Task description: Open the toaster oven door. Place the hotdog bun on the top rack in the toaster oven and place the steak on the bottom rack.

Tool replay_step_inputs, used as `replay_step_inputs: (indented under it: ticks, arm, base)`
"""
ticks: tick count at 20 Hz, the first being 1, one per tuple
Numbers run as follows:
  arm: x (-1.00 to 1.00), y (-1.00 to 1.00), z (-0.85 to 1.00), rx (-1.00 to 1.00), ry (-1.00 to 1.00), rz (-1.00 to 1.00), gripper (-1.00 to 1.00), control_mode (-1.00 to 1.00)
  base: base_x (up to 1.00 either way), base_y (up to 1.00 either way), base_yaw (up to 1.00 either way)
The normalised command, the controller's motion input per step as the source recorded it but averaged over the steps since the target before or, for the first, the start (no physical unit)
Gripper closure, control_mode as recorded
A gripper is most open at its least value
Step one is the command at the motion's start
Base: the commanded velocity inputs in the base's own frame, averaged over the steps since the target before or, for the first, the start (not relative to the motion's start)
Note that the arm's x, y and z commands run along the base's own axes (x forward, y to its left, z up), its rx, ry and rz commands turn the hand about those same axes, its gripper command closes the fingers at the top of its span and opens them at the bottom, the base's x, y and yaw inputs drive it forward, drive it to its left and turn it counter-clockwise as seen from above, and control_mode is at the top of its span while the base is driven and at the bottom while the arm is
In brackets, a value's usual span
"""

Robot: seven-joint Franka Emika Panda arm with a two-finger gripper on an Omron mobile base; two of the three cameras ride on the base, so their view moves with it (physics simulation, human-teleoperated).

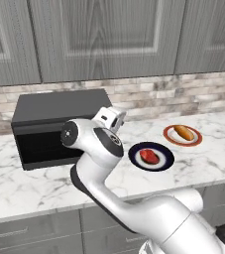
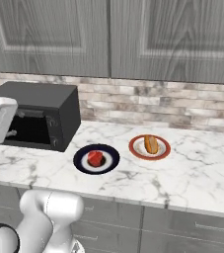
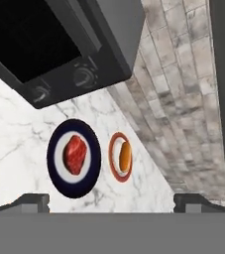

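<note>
Steak on dark plate; bun, seemingly, on orange plate.

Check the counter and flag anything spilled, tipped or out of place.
Nothing stands out. The steak sits centred on its dark plate, the hotdog bun on its red-rimmed plate, both right of the toaster oven.

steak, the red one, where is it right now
The red steak lies on the dark blue round plate on the white marble counter, between the black toaster oven and the orange-rimmed plate holding the hotdog bun.
</note>
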Motion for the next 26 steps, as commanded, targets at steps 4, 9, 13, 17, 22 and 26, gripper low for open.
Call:
replay_step_inputs:
  ticks: [4,9,13,17,22,26]
  arm:
    - [0.2,0.31,0.0,-0.26,0.0,0.1,-1.0,-1.0]
    - [0.16,0.52,0.0,-0.19,0.0,0.02,-1.0,-1.0]
    - [0.2,0.47,0.0,-0.19,-0.04,0.06,-1.0,-1.0]
    - [0.27,0.52,-0.09,-0.17,-0.04,0.01,-1.0,-1.0]
    - [0.34,0.27,-0.09,-0.03,-0.02,0.0,-1.0,-1.0]
    - [0.36,0.14,-0.16,-0.02,-0.07,0.0,-1.0,-1.0]
  base:
    - [0.0,0.0,0.0]
    - [0.0,0.0,0.0]
    - [0.0,0.0,0.0]
    - [0.0,0.0,0.0]
    - [0.0,0.0,0.0]
    - [0.0,0.0,0.0]
